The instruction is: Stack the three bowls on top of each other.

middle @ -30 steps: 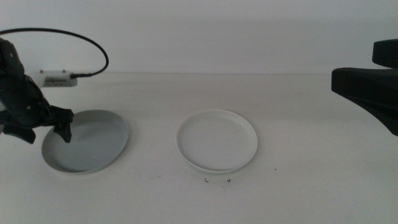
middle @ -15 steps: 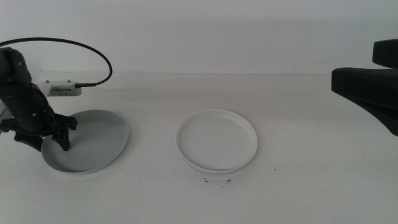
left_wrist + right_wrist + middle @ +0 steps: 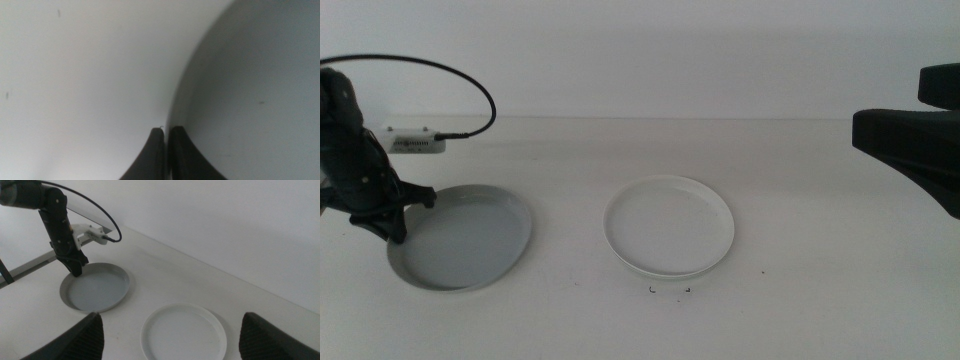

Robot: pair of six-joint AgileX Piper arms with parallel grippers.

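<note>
Two bowls show in the middle view. The light grey bowl (image 3: 465, 238) lies at the left, and my left gripper (image 3: 392, 228) is shut on its left rim. The left wrist view has the dark jaws (image 3: 166, 131) pinched together on the edge of the grey bowl (image 3: 250, 75). The white bowl (image 3: 669, 227) rests at the table's centre, apart from both grippers. My right gripper (image 3: 910, 140) hangs high at the right edge, and its jaws stand wide apart in the right wrist view. From there I see the grey bowl (image 3: 95, 286), the white bowl (image 3: 183, 332) and the left gripper (image 3: 77, 270).
A small white box (image 3: 415, 141) with a black cable (image 3: 470, 75) looping up from it is mounted on the left arm, by its gripper. Tiny dark marks (image 3: 668, 291) dot the table in front of the white bowl.
The left gripper moved from over the grey bowl's inside to its left rim and closed on it. The grey bowl shifted slightly to the right. The right arm stayed still.
</note>
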